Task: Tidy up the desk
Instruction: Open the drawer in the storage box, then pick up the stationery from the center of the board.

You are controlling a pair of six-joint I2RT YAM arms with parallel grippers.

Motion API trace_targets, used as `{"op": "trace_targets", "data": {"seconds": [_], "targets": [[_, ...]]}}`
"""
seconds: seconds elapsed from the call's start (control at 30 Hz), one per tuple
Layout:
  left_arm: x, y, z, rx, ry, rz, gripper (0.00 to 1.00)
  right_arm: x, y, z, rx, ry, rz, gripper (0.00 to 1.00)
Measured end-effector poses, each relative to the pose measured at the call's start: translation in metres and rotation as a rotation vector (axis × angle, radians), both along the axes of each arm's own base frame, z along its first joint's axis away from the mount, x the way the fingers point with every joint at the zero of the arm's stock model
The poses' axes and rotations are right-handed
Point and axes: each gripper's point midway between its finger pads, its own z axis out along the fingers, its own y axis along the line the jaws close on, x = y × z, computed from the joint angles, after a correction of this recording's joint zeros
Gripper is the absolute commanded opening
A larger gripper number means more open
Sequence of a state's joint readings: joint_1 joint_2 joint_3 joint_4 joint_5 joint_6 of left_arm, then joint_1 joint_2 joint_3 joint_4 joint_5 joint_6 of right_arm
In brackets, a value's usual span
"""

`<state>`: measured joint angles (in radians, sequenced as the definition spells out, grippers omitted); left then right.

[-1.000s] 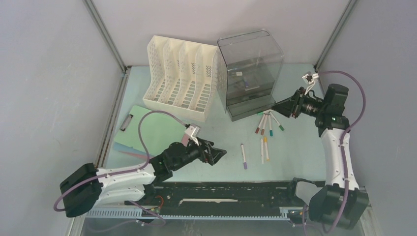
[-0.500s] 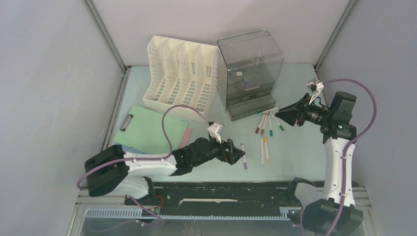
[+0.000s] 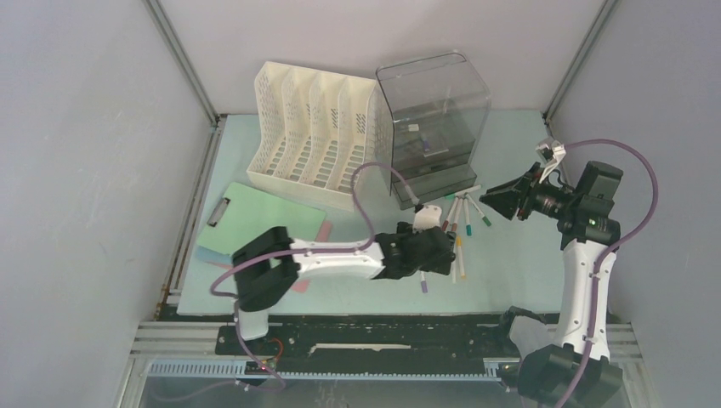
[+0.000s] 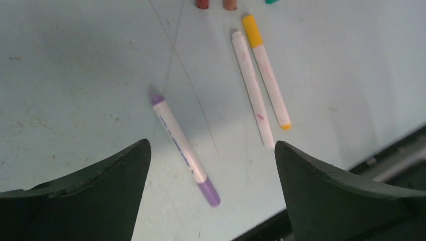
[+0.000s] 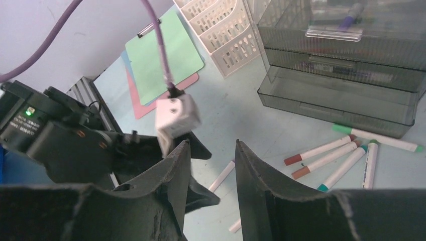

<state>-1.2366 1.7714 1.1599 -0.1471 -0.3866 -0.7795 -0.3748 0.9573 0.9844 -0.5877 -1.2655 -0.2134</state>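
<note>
The pale mint-green flat worktop [image 3: 519,263] fills the cell between the grey walls, with aluminium rails along its edges; both arms are fixed at its near edge. The left gripper [image 4: 211,150] hangs low over the near middle of the worktop, its jaws spread wide and holding nothing; in the left wrist view the green surface shows between the two dark fingers. A white marker with a purple cap [image 4: 183,150] lies flat there under the gap, apart from both fingers. To its right a white marker with a yellow cap [image 4: 266,75] and a plain white marker [image 4: 252,90] lie side by side. The right gripper [image 3: 493,201] is raised above the right part of the worktop and points left; its jaws stand partly apart and empty. At the far side stand a white perforated plastic file rack [image 3: 315,136] and a smoky transparent plastic drawer box [image 3: 434,119]; a green clipboard with a metal clip [image 3: 263,221] lies at the left.
</note>
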Motion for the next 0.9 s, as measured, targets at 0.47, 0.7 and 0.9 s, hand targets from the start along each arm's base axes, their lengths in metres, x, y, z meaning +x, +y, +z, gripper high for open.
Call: {"op": "trace_targets", "data": {"seconds": [0.47, 0.7, 0.9], "targets": [[0.004, 0.027, -0.052, 0.382, 0.051, 0.099, 0.79, 0.000, -0.003, -0.001, -0.001, 0.002, -0.012, 0.46], [0.004, 0.023, -0.060, 0.399, 0.053, 0.087, 0.68, 0.001, -0.005, 0.000, 0.001, 0.001, -0.018, 0.46], [0.003, 0.022, -0.068, 0.420, 0.060, 0.066, 0.59, 0.000, -0.005, 0.000, 0.006, 0.001, -0.012, 0.46]]}}
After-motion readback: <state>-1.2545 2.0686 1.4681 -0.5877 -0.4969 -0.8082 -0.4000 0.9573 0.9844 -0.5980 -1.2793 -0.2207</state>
